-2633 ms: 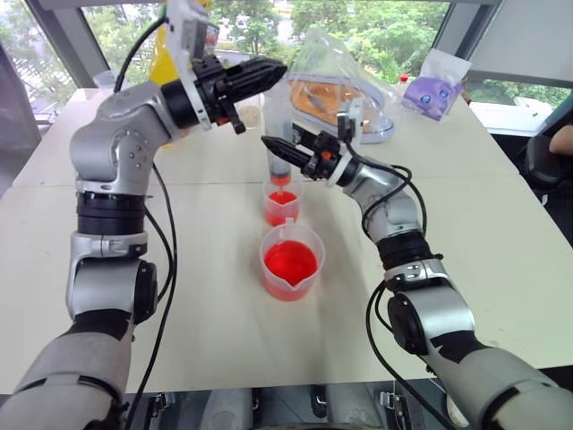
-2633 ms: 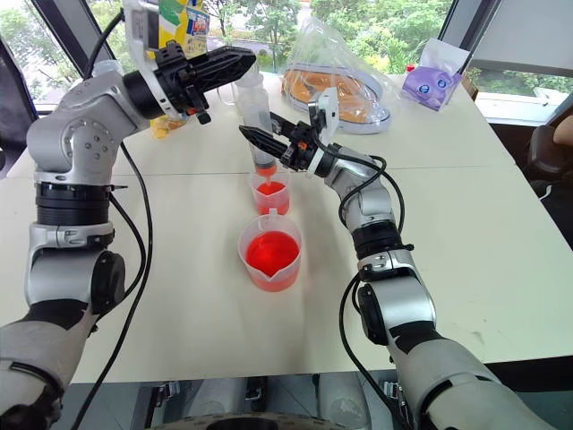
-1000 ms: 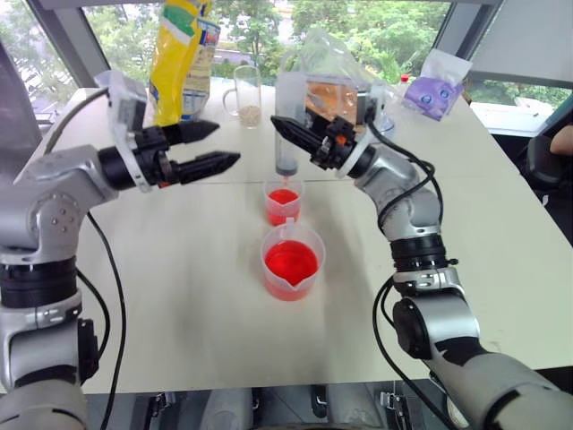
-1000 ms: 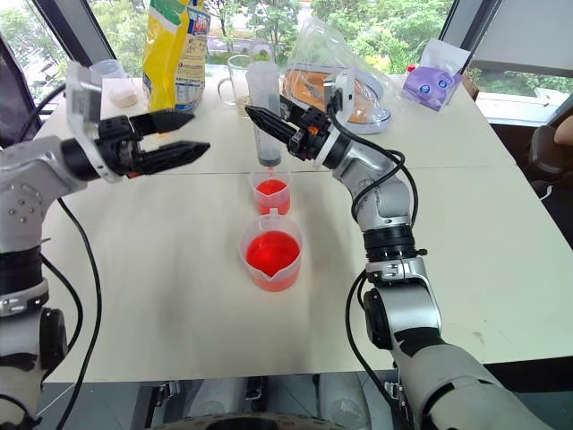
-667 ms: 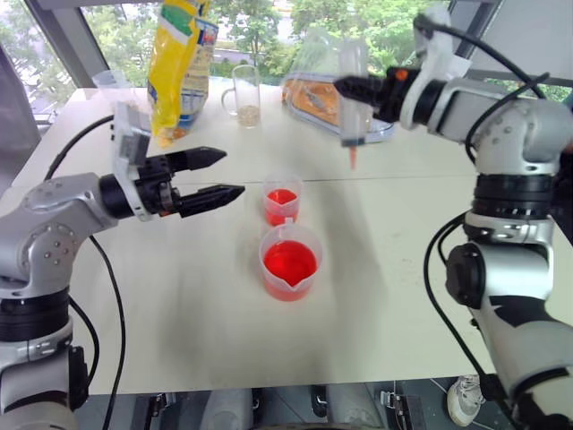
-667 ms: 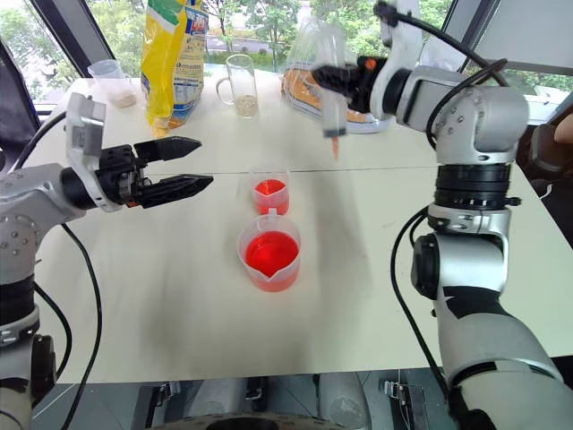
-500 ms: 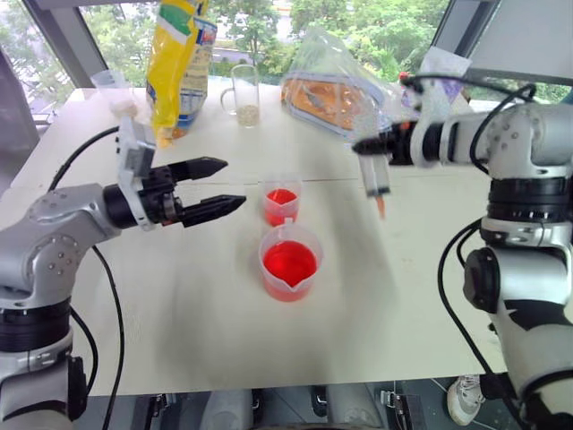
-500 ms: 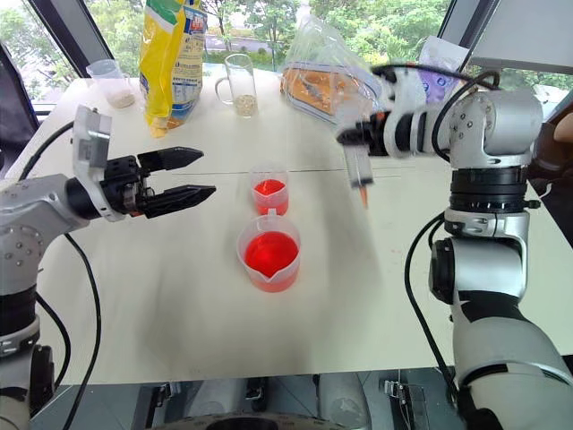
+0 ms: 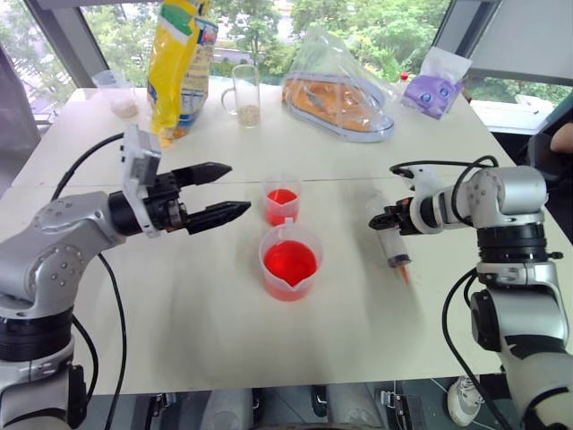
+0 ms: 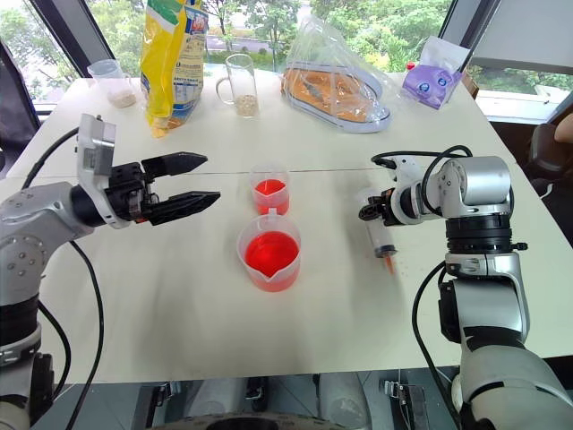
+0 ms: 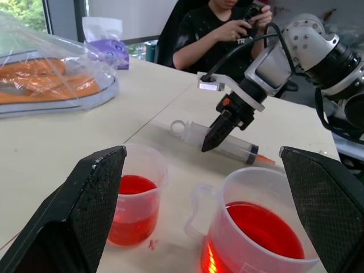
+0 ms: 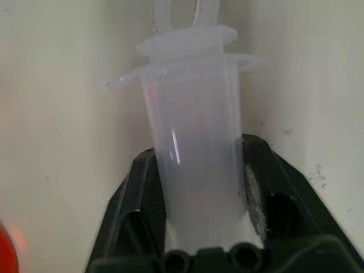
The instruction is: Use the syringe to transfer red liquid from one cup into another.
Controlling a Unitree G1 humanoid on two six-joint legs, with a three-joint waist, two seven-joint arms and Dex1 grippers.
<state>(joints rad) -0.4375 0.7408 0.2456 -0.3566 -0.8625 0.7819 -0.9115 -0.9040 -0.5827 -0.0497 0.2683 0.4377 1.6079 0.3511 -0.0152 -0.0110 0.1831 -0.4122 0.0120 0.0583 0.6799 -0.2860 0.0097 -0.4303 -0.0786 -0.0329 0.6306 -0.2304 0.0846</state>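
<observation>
Cream tabletop, window behind. Syringe lying flat at 3 o'clock of spouted cup; small cup at its 12. Right gripper straddling barrel, grip loosening. Left gripper spread, idle. Best to release fully, lift straight off.
</observation>
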